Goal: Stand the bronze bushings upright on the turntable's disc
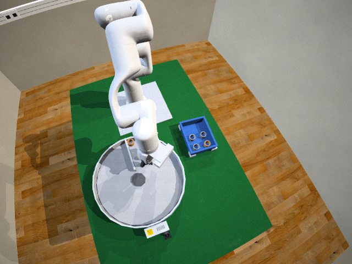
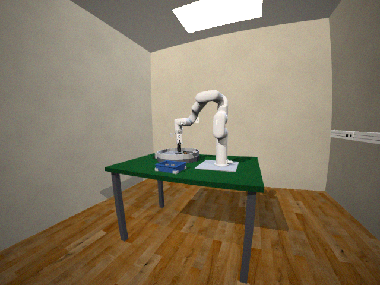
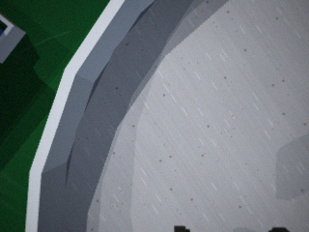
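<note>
My gripper [image 1: 146,164] [image 2: 179,150] [image 3: 230,229] is partly open and points down over the turntable's disc [image 1: 122,201] [image 3: 217,121], near the hub [image 1: 138,179]. The space right below its fingertips is hidden. One bronze bushing [image 1: 130,142] stands open end up on the disc near the rim, beside the bar. A small bronze-coloured patch [image 1: 138,156] shows beside the wrist, mostly hidden by the arm. Another bronze bushing [image 1: 207,142] is in the blue crate [image 1: 183,131] [image 2: 168,168] with three steel bushings [image 1: 192,137] [image 1: 203,134] [image 1: 196,147].
The turntable has a raised rim [image 1: 185,181] [image 3: 53,116]. A grey bar [image 1: 130,154] runs inward from the rim toward the hub, left of the gripper. A labelled box [image 1: 156,229] sits outside the rim. The crate stands on the green mat, to the right of the turntable in the top view.
</note>
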Motion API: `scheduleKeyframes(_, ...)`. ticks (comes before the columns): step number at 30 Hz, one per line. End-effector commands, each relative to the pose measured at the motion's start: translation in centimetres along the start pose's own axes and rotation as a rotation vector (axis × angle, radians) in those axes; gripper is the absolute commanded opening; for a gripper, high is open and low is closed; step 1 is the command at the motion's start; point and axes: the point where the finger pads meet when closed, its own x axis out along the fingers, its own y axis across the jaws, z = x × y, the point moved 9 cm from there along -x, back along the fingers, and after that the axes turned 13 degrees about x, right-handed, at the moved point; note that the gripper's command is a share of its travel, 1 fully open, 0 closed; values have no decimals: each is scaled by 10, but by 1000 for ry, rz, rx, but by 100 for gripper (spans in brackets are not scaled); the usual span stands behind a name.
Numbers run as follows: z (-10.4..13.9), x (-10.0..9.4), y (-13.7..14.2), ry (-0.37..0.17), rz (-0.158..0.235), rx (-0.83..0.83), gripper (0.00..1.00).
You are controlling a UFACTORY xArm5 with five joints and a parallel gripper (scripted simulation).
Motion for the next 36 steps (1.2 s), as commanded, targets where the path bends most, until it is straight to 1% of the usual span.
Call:
scheduleKeyframes(1,0,-16,0,0,0,0,42)
scheduleKeyframes(5,0,-21,0,0,0,0,42)
scheduleKeyframes(17,0,-21,0,0,0,0,42)
scheduleKeyframes(19,-2,-21,-5,0,0,0,41)
scheduleKeyframes(20,-6,-21,-15,-1,0,0,41)
scheduleKeyframes(21,-12,-20,-31,-1,1,0,41)
scheduleKeyframes(23,-26,-20,-72,-1,2,0,41)
scheduleKeyframes(25,-31,-20,-87,-2,4,0,41)
scheduleKeyframes(31,-52,-19,-152,-5,7,0,41)
scheduleKeyframes(33,-52,-19,-152,-5,7,0,41)
scheduleKeyframes(34,-63,-19,-183,-5,7,0,41)
scheduleKeyframes(36,-69,-19,-200,-5,7,0,41)
